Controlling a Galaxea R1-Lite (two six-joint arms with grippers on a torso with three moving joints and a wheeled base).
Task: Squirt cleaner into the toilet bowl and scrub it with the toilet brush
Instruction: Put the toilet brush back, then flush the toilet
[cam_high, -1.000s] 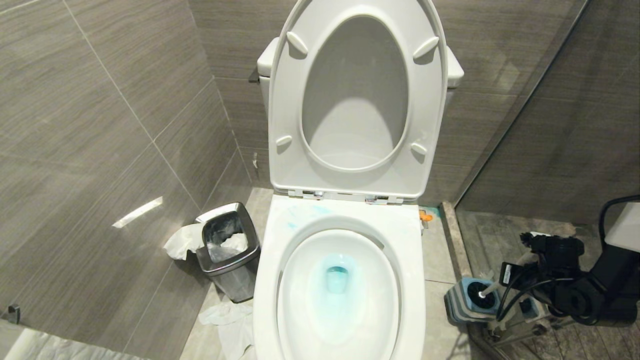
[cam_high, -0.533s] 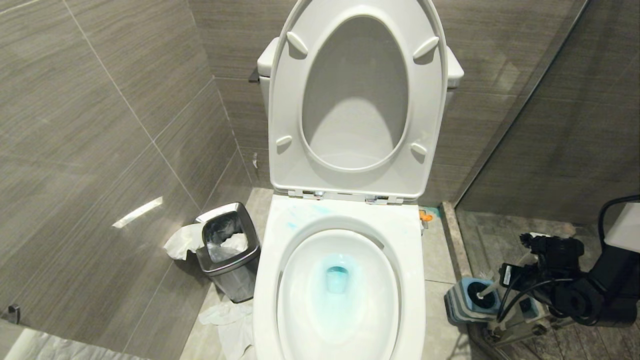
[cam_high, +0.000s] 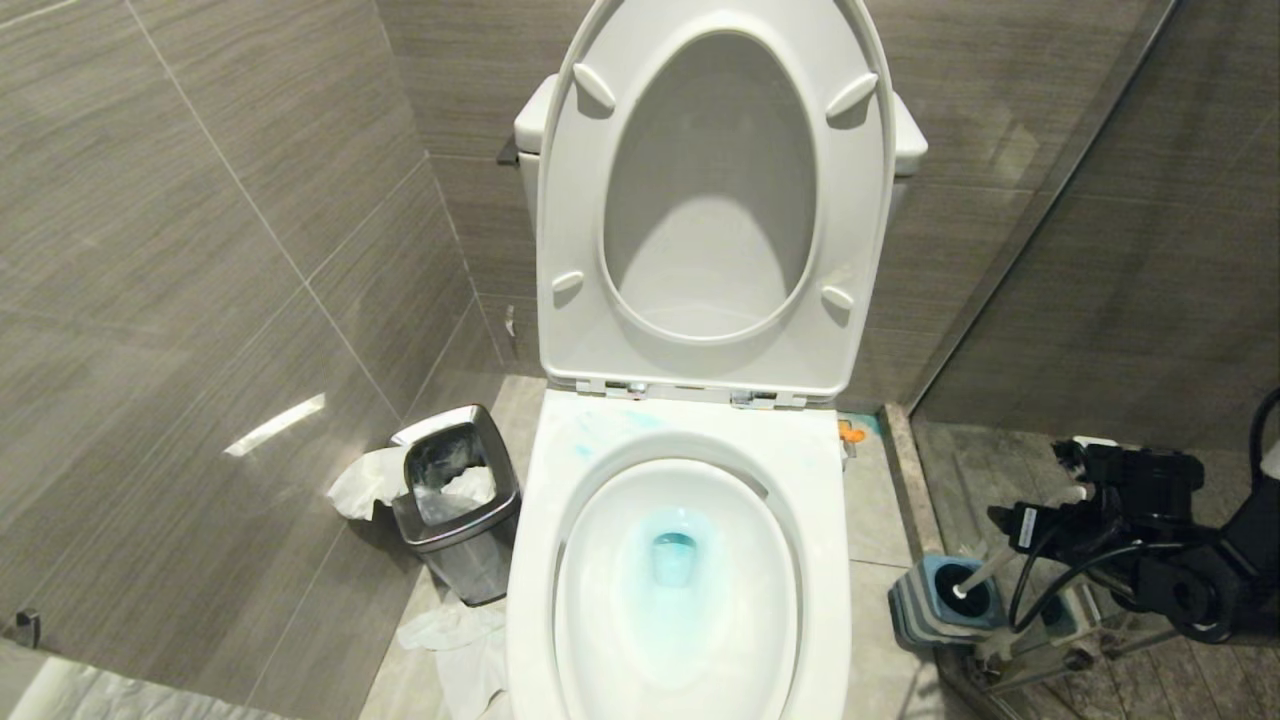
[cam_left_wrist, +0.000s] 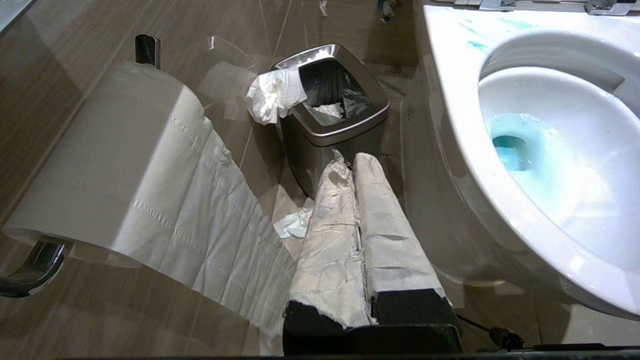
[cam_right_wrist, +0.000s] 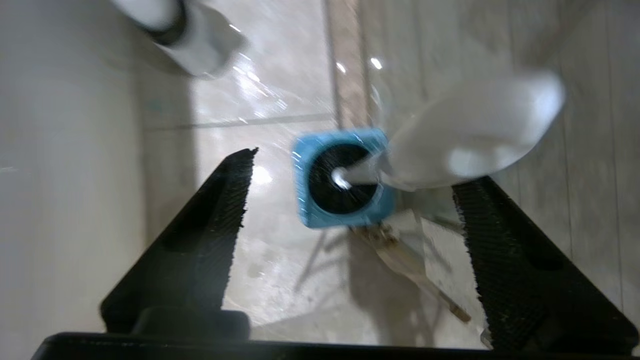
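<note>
- Blue cleaner is seen pooled at the bottom of the toilet bowl (cam_high: 680, 600), with blue streaks on the rim behind it, so the squirting step is judged done; the cleaner bottle itself is not made out in any view.
- The toilet brush (cam_high: 985, 575) is seen standing head-down in its square blue-and-grey holder (cam_high: 935, 600) on the floor to the right of the toilet, its white handle leaning towards the right arm.
- The right gripper (cam_right_wrist: 350, 200) is held above the holder with its fingers spread wide; in the right wrist view the rounded handle end (cam_right_wrist: 475, 137) lies close to one finger, and nothing is clamped.
- The step in hand is judged to be either the pick-up or the return of the brush; which one cannot be told.
- If scrubbing remains, the handle would need to be centred between the fingers, gripped firmly, and lifted straight out.
- The left gripper (cam_left_wrist: 352, 165) is parked low beside the bowl, near the steel waste bin (cam_left_wrist: 332, 125) and the paper roll (cam_left_wrist: 115, 155), its paper-wrapped fingers pressed together and empty.
</note>
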